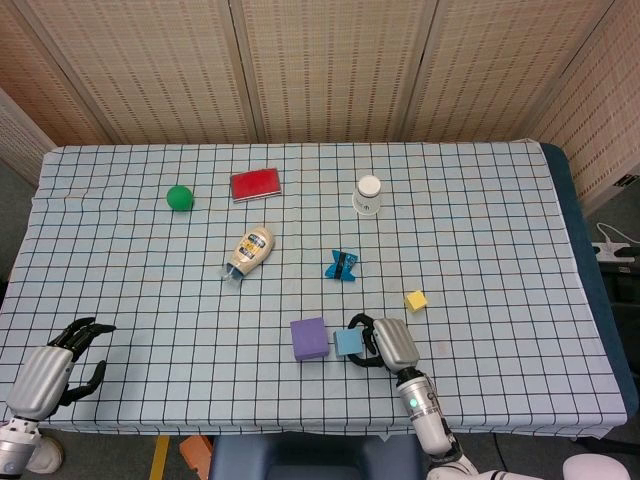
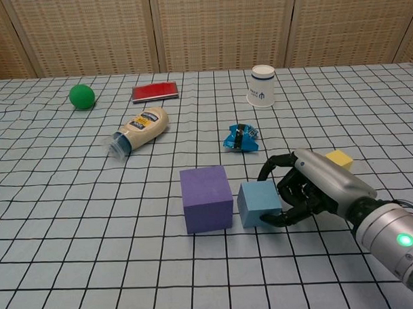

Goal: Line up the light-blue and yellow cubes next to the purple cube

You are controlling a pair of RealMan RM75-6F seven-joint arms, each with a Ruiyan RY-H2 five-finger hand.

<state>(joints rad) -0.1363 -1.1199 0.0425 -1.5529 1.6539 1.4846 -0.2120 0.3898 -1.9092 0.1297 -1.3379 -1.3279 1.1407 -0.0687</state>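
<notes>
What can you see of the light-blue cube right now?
The light-blue cube is a small, matte, foam-looking block, smaller than the purple cube. It sits flat on the checked tablecloth, just right of the purple cube, with at most a thin gap between them. The right hand grips its right side, fingers curled around the back and front.
</notes>
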